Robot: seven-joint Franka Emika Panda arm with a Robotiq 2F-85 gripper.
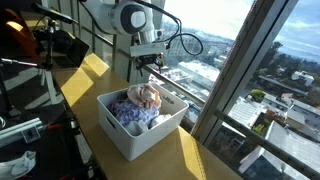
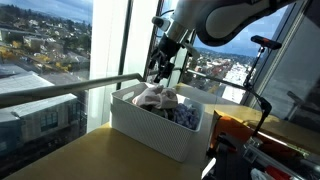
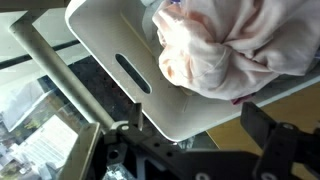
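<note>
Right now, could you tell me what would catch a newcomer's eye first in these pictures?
The white plastic bin on the wooden table stands out first, stuffed with a pale pink cloth on top of a lavender-blue cloth. Close above the pile the gripper hangs with its jaws open, holding nothing. Behind it all, the tall window shows a city far below.
</note>
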